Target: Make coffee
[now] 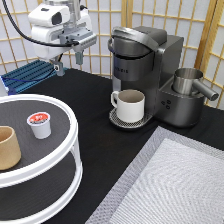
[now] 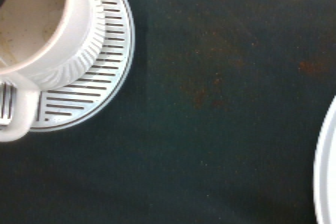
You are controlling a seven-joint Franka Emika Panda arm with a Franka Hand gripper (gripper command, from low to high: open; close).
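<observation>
Exterior view gives you the whole layout, so take the coffee machine as your landmark. The gripper hangs in the air well off to the machine's left, above the black bench, touching nothing. Its two fingers stand apart with nothing between them, so read the jaws as open and empty.

The coffee, a small white pod with a red foil top, sits upright on the upper tier of the white round shelf, far to the lower left of the machine and well apart from the gripper. A tan cup stands near it on the same tier.

By my reading you are at the very start: the pod is not picked up and the machine's lid looks down. One thing is in place, though: the white mug stands on the drip tray under the machine's spout.

Wrist view shows you what the other cannot: the mug from straight above, its handle, and the slotted drip tray close up, with bare dark bench beside it. It shows neither the pod nor the machine body.
</observation>
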